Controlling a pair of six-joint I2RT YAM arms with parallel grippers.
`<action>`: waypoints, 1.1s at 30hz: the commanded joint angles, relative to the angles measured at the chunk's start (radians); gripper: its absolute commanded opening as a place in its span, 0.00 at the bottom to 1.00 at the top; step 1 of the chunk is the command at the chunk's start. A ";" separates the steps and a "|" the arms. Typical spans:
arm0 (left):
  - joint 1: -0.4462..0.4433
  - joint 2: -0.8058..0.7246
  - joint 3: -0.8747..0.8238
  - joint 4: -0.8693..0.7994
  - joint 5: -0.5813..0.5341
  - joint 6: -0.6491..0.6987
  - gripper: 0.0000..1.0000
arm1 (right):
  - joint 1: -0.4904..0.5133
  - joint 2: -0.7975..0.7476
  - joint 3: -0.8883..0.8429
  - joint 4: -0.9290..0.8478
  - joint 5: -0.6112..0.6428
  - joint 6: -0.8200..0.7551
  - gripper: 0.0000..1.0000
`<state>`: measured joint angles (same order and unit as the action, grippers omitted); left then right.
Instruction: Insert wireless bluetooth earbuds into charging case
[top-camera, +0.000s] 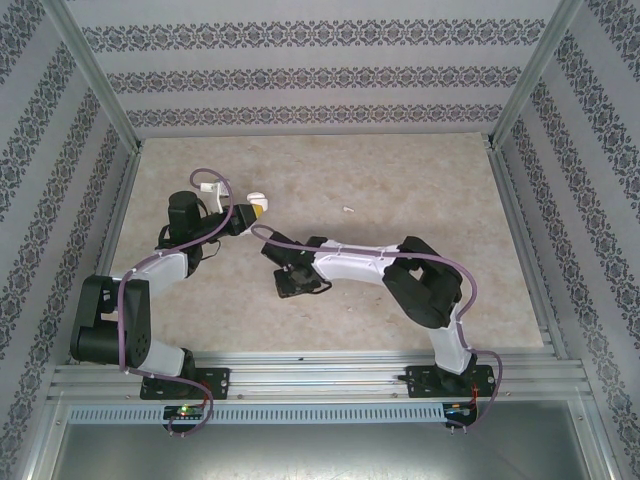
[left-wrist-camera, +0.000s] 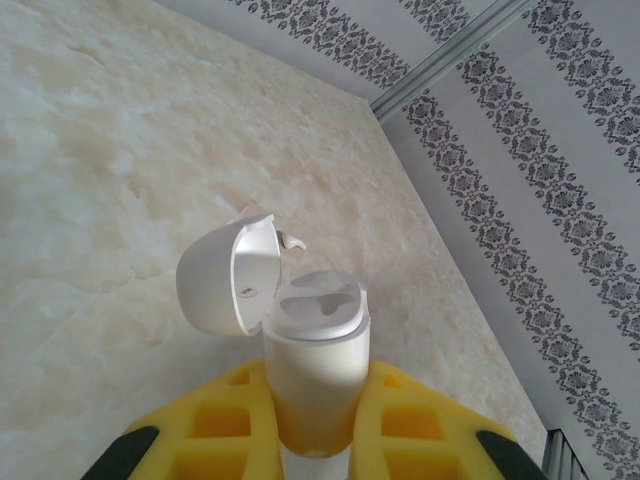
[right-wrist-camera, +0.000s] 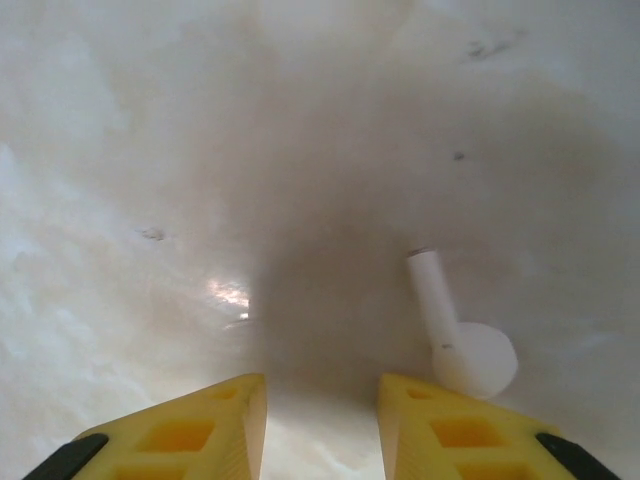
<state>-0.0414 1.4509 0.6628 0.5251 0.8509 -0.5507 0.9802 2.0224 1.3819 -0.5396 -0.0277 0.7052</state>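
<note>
White earbud (right-wrist-camera: 453, 335), just beside right end effector (right-wrist-camera: 320, 388)

Left claw (left-wrist-camera: 318, 412) clamps white charging case (left-wrist-camera: 318, 350), lid (left-wrist-camera: 215, 280) flipped open leftward; earbud (left-wrist-camera: 293, 240) on table (left-wrist-camera: 120, 150) beyond

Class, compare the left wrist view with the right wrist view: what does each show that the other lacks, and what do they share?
Left wrist: the left pincer shut on an open charging case, lid flipped back, patterned wall behind. Right wrist: the right pincer, jaws apart, an earbud lying just outside them. Both: yellow fingers and the marbled table.
</note>
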 joint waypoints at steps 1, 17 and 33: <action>-0.018 -0.002 -0.002 0.012 -0.010 0.018 0.00 | -0.023 -0.013 -0.012 -0.023 0.048 0.014 0.36; -0.022 0.002 -0.001 -0.005 -0.009 0.026 0.00 | -0.049 0.046 0.112 -0.115 0.086 -0.027 0.39; -0.026 0.000 -0.006 -0.005 -0.001 0.026 0.00 | -0.059 0.121 0.186 -0.214 0.086 -0.081 0.35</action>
<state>-0.0528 1.4521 0.6628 0.5224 0.8406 -0.5507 0.9348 2.1124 1.5410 -0.7105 0.0402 0.6460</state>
